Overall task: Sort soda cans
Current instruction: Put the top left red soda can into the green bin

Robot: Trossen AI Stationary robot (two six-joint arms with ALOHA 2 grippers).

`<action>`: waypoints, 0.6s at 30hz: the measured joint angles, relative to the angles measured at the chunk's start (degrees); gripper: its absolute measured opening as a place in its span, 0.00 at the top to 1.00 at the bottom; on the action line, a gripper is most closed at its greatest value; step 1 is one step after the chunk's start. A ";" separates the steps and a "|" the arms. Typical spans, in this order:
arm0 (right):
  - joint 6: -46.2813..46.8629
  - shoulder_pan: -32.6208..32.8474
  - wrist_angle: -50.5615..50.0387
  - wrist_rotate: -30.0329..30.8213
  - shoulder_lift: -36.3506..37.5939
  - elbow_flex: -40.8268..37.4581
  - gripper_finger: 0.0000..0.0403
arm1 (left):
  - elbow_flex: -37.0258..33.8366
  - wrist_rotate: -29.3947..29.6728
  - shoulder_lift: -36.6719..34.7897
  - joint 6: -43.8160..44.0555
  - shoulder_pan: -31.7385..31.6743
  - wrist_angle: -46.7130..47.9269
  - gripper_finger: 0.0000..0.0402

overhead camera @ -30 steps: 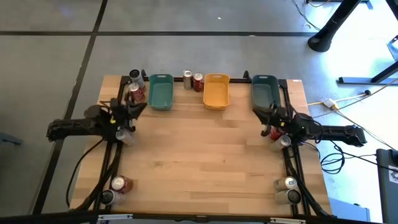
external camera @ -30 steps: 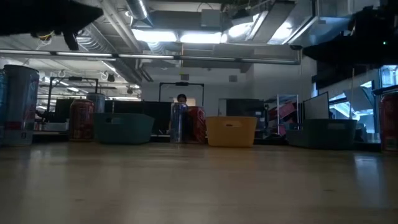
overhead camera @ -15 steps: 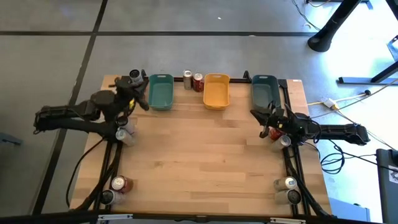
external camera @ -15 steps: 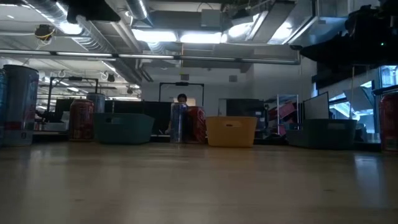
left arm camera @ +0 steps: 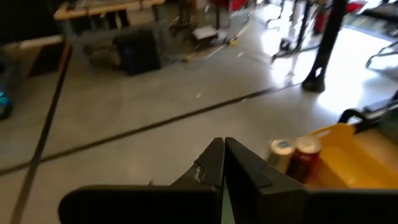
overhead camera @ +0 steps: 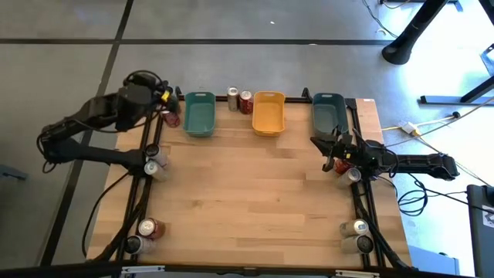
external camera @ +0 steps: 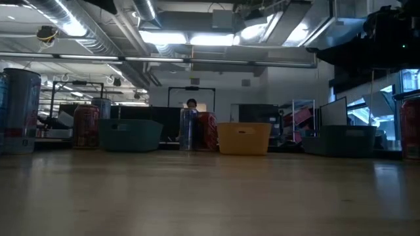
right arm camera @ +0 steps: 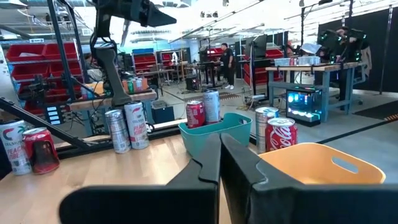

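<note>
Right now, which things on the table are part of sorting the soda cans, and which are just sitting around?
Part of the job:
- soda cans between the trays, plus others along both table edges
- teal tray, yellow tray, grey-blue tray
- left gripper, shut, raised over the far left corner
- right gripper, shut, near the right edge

Just lying about:
- cables on the floor

Two matte-black jointed arms (overhead camera: 93, 127), black cabling, dark wedge-shaped fingers (right arm camera: 208, 165).

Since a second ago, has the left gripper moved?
Yes. The left gripper swung toward the table's far left corner, now beside the teal tray.
</note>
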State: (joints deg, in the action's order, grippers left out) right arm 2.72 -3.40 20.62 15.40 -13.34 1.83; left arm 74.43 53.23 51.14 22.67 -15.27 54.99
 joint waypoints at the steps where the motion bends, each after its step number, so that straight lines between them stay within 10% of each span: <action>1: 0.01 0.02 -0.23 0.01 0.00 0.00 0.98 | 1.28 -0.58 0.64 1.09 -1.22 2.31 0.99; 10: 0.02 0.02 -1.59 1.97 0.00 0.02 0.98 | 3.78 -15.37 5.11 5.40 -13.00 14.61 0.99; 18: 0.02 0.00 -2.18 1.97 0.00 0.02 0.98 | 3.76 -17.10 8.83 4.35 -17.99 17.12 0.99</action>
State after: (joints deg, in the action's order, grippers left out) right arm 2.74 -3.40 18.44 17.37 -13.34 1.85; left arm 78.19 36.14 59.97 27.02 -33.26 72.12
